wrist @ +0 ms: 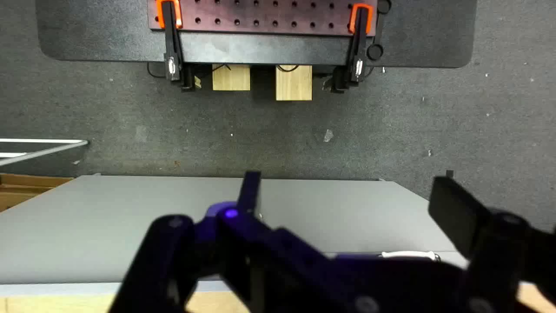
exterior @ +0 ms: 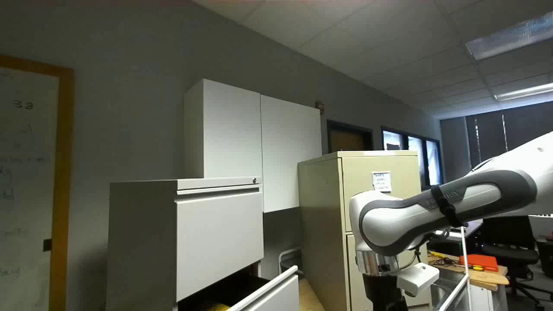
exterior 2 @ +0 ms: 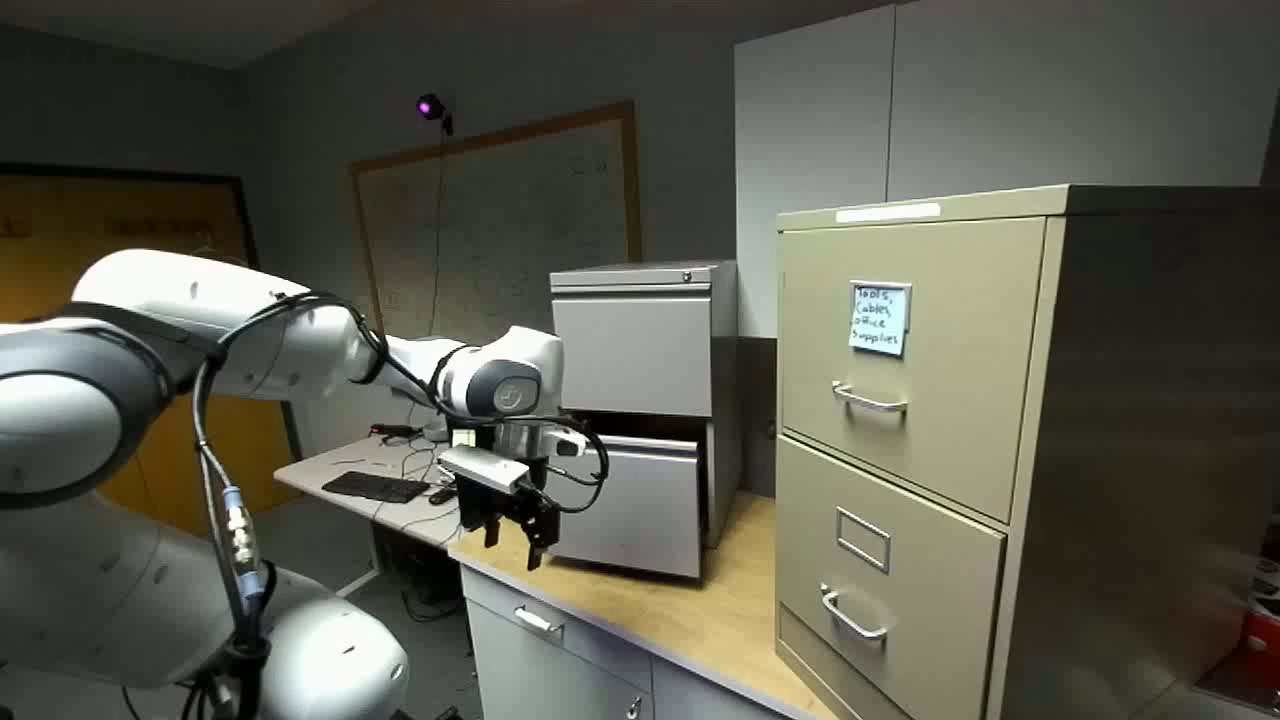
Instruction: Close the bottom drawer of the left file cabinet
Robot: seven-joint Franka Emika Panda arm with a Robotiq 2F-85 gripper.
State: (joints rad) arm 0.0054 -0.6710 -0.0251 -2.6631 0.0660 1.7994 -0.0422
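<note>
The left file cabinet, a light grey metal box, shows in both exterior views [exterior: 142,246] [exterior 2: 630,360]. Its bottom drawer [exterior: 278,298] [exterior 2: 640,510] is pulled out, with a dark gap above it and something yellow partly visible inside. The upper drawer is shut. My gripper [exterior 2: 514,548] points down in front of the bottom drawer's front. In an exterior view a gap shows between the drawer front and the black gripper body [exterior: 384,293], whose fingers are below the frame. In the wrist view the fingers [wrist: 347,180] are wide apart with nothing between them. The drawer is not visible there.
A taller beige cabinet [exterior: 319,233] [exterior 2: 900,470] stands beside the grey one on the wooden worktop [exterior 2: 740,600]. White cupboards [exterior: 231,129] hang on the wall. Below the worktop are grey base-cabinet fronts with a white handle [wrist: 408,254]. A desk with a keyboard [exterior 2: 375,487] stands behind.
</note>
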